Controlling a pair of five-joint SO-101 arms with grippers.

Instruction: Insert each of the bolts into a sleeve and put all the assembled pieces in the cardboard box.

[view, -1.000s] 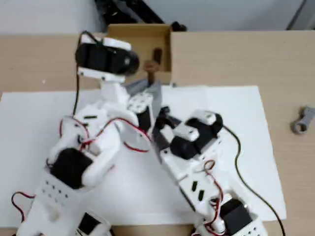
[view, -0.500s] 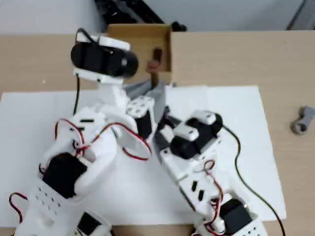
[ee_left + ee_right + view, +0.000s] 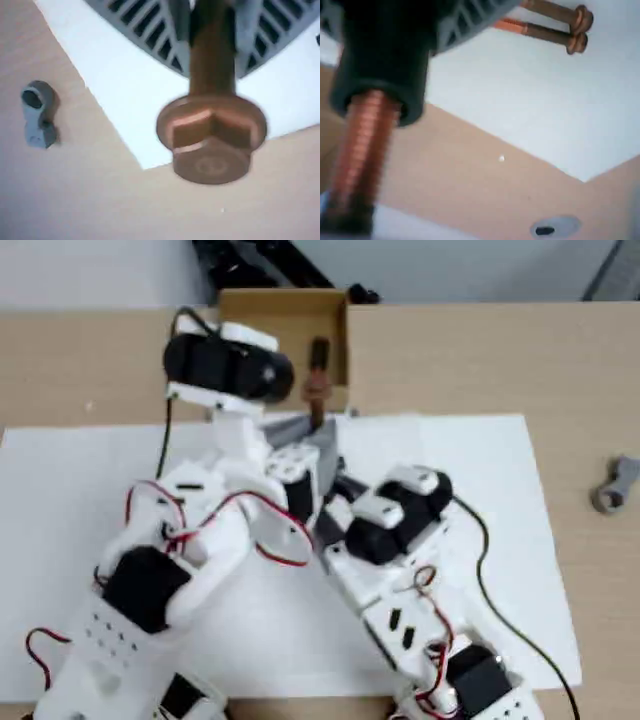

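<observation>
Clearly your left gripper (image 3: pixel 210 30) is clamped on a bolt (image 3: pixel 211 135) by its shank, head outward, just short of the box (image 3: pixel 290 320). That is likely so its thread can feed the sleeve (image 3: pixel 380 75), which your right gripper (image 3: pixel 390 25) grips, copper thread poking through. Two spare bolts (image 3: pixel 555 22) lie on the white sheet (image 3: pixel 500 500), and a grey fitting (image 3: pixel 612 485) sits on the bare wooden table (image 3: pixel 450 350).

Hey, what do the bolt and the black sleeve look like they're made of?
The bolt is copper-coloured with a dull sheen, a crisp hex head and fine threads. It looks like metal, though it could be coated plastic. The sleeve is matte black and smooth with no glint, so it is probably plastic or rubber.
</observation>
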